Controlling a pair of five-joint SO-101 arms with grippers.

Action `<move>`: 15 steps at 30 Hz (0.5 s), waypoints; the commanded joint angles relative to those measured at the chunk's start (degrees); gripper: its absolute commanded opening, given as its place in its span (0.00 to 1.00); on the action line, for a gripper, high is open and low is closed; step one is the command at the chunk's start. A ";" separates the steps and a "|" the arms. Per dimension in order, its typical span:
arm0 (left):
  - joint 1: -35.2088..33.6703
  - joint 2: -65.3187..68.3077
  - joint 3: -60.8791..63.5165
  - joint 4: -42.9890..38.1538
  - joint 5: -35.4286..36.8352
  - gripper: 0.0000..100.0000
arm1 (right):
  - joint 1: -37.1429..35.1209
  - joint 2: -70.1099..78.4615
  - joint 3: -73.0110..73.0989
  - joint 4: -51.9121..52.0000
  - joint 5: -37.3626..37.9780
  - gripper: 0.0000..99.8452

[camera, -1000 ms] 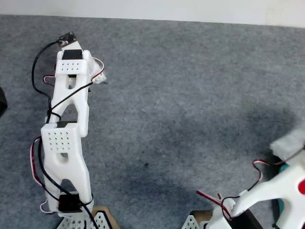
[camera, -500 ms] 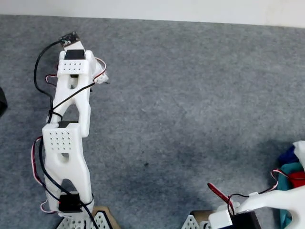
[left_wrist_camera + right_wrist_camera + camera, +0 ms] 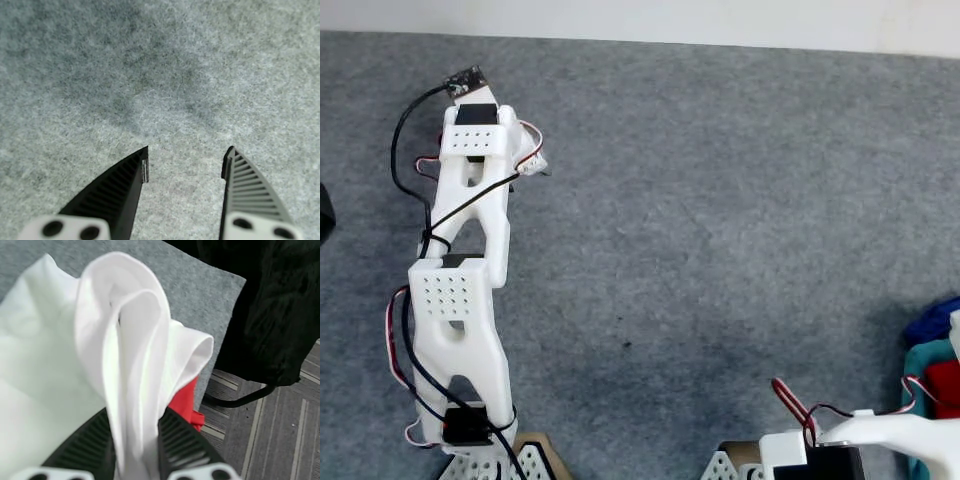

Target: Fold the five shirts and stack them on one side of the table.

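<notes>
My left gripper (image 3: 187, 160) is open over bare grey felt with nothing between its fingers. The left arm (image 3: 470, 200) stretches along the table's left side. My right gripper (image 3: 135, 440) is shut on a bunched fold of a white shirt (image 3: 125, 340), held over the table's right edge. More of the white shirt spreads beneath it, and a red shirt (image 3: 185, 402) peeks out below. In the high view, blue (image 3: 932, 322), teal (image 3: 920, 365) and red (image 3: 942, 385) shirts lie piled at the right edge, beside the right arm (image 3: 890, 440).
The grey felt table (image 3: 700, 220) is bare across its middle and back. Beyond its right edge hangs a black fabric object (image 3: 260, 315) with a black cable (image 3: 235, 400) over the striped floor (image 3: 280, 440). A dark object (image 3: 324, 215) sits at the left edge.
The right arm swung right and down toward the table's right edge, carrying the white bundle out of the high view and uncovering the coloured shirts. The left arm barely moved.
</notes>
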 commanded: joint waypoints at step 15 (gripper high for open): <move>1.19 -0.84 -1.80 -0.62 -0.70 0.25 | 1.71 -2.15 17.63 -18.51 9.85 0.01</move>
